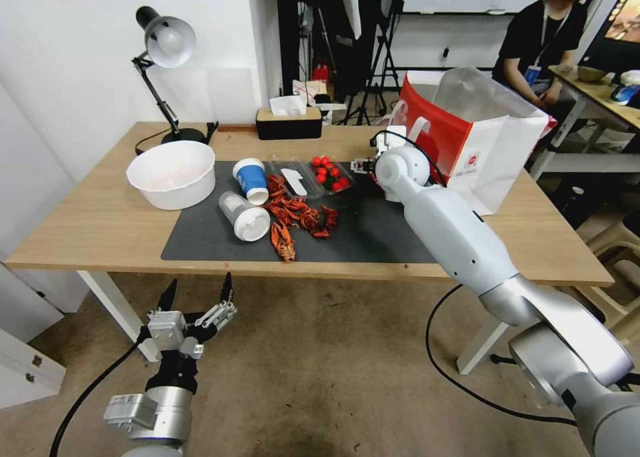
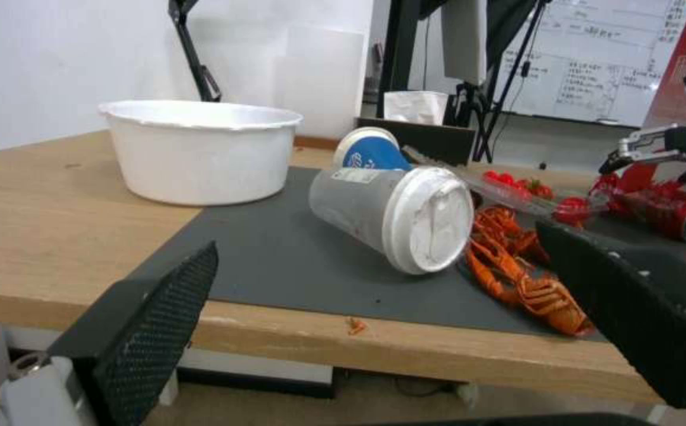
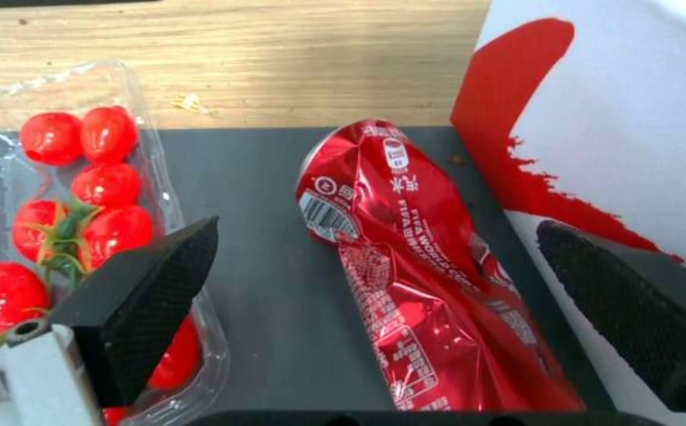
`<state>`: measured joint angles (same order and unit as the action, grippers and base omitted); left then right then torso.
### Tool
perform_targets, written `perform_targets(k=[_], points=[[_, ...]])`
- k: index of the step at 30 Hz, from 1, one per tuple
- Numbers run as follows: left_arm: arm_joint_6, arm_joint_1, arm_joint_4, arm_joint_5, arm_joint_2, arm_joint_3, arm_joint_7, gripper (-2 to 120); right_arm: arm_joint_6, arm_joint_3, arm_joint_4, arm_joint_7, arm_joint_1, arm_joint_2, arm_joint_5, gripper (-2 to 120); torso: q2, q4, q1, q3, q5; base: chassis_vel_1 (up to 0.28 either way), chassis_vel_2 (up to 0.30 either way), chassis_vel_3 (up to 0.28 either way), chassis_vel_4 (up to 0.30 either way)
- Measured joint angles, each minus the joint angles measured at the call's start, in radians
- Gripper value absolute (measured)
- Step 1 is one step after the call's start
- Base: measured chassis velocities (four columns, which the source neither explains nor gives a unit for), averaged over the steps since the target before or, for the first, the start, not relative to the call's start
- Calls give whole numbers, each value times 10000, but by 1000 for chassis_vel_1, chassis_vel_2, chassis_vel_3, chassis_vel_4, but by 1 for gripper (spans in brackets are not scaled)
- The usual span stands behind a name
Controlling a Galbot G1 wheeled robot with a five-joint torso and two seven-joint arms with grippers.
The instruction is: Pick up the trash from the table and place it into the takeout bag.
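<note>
Left gripper point(image 1: 199, 292): nearest the head camera, parked below the table's front edge, fingers spread, empty.
Right gripper point(image 3: 374, 260): over the mat's far right part, jaws wide apart either side of the red drink can point(image 3: 414, 266), not touching it.
Red drink can: dented, lying on its side on the dark grey mat point(image 1: 373, 237), just beside the takeout bag point(image 1: 493, 143).
Takeout bag: upright on the table point(image 1: 80, 223), right of the mat, mouth open.
Clear plastic cup point(image 1: 243, 215): on its side on the mat, white lid toward the front edge.
Blue-and-white paper cup point(image 1: 251, 179): tipped over behind it.
Paper bowl point(image 1: 172, 174): upright, left of the mat.
Tomato tray point(image 1: 327, 175): on the mat, left of the can.
</note>
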<state>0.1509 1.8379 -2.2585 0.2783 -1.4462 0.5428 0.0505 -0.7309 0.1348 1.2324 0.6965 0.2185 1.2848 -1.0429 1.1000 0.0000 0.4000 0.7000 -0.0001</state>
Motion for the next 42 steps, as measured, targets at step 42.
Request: perform_targets(k=[42], points=[[88,-8,0,39,9,20,25,100,-9,-128,-908,137,106,284,-53,100,0,-1,0,0,0,0,0,0,0]])
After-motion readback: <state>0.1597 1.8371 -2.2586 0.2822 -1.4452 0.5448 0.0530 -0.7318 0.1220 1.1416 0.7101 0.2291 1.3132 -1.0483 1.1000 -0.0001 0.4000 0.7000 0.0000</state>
